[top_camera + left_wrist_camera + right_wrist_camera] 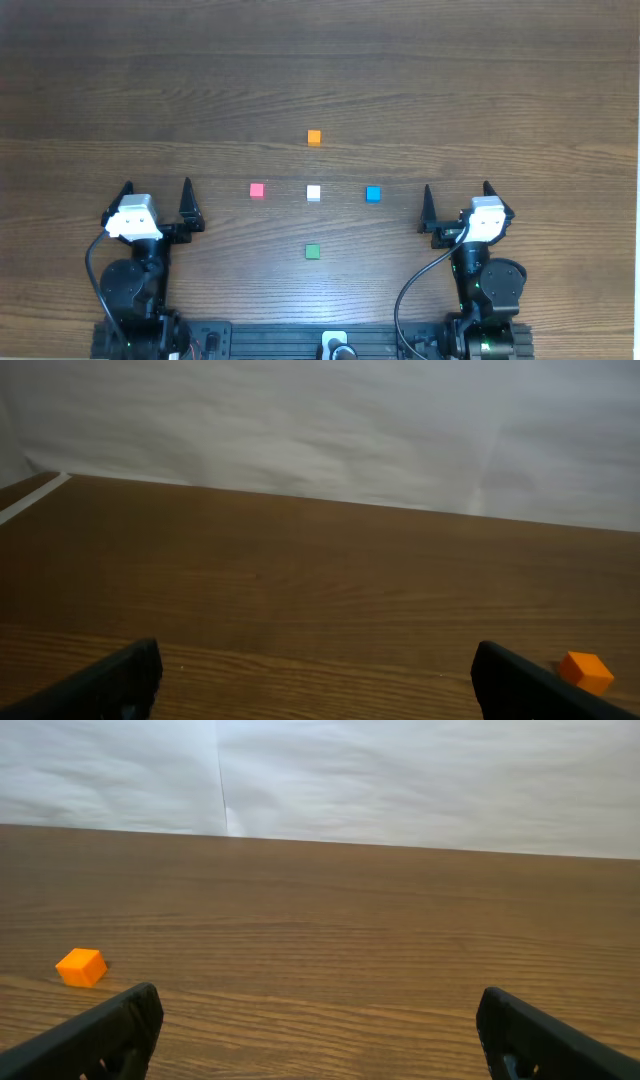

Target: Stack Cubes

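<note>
My left gripper [157, 186] has its fingers spread wide with nothing between them, and my right gripper [457, 188] is the same. Both arms are folded back over their bases, pointing up the wooden table [320, 60]. Five cubes lie apart between the grippers: white cube [314, 192] in the middle, pink cube [257, 189] on its left, blue cube [373, 193] on its right, green cube [312, 252] nearer the bases, orange cube [314, 137] farthest out. A white sheet [320, 420] hangs behind the table's far edge.
</note>
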Available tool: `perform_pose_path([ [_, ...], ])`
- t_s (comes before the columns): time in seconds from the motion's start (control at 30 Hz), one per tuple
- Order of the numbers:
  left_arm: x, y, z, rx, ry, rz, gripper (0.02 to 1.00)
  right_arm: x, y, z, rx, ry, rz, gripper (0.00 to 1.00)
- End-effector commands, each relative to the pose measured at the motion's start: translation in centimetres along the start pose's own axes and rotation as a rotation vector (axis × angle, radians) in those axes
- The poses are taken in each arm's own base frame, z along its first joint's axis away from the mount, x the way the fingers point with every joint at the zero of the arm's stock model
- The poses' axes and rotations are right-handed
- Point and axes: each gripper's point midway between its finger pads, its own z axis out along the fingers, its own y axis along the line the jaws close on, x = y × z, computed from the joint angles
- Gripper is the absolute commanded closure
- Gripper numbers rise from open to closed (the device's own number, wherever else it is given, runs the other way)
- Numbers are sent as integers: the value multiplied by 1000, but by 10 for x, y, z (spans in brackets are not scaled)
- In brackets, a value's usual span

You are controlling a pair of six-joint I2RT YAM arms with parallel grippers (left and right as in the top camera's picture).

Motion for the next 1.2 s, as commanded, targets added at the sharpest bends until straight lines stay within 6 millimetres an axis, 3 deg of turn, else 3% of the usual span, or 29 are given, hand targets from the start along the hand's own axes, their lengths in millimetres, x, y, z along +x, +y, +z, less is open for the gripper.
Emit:
perform_pose_path([
  [0.03,1,4,0,-20,-4,14,18,1,0,0,-5,-2,-1,9],
  [1.2,-1,-2,0,12,-5,7,18,1,0,0,-5,-2,-1,9],
])
